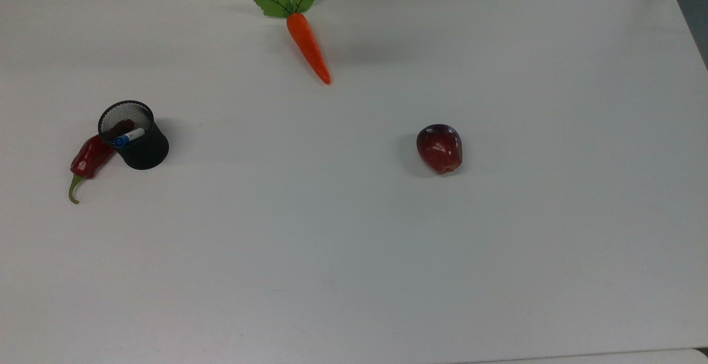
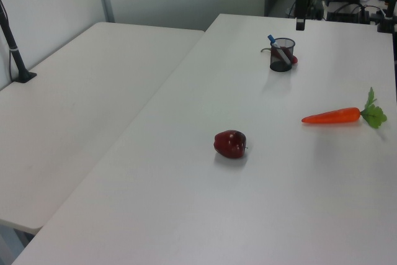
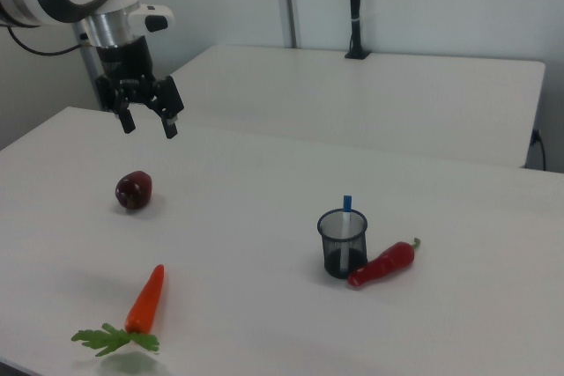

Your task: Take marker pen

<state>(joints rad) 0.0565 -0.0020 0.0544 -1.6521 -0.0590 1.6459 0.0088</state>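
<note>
Across the white table (image 1: 354, 242), starting at the top view's left, a dark red chilli pepper (image 1: 88, 159) lies with its green stem pointing toward the near edge, its upper end touching a black mesh cup (image 1: 141, 148). The marker pen (image 1: 129, 137) stands inside that cup, leaning on the rim with its blue end up; in the right view it (image 3: 346, 211) rises above the rim as a white barrel with a blue top, and in the left view it (image 2: 278, 49) slants across the cup (image 2: 281, 54).

Further toward the top view's right, a carrot (image 1: 308, 46) with green leaves lies near the far edge, tip pointing toward the middle of the table. Well apart from both, a dark red apple (image 1: 440, 148) sits in the open on the top view's right half.

At the right view's upper left, the arm holds the gripper (image 3: 148, 123) in the air above the table, on the carrot's side and well apart from the cup (image 3: 342, 244) and the chilli pepper (image 3: 382, 265). Its two black fingers are spread, with nothing between them. The carrot (image 3: 145, 299) lies at the right view's lower left.
</note>
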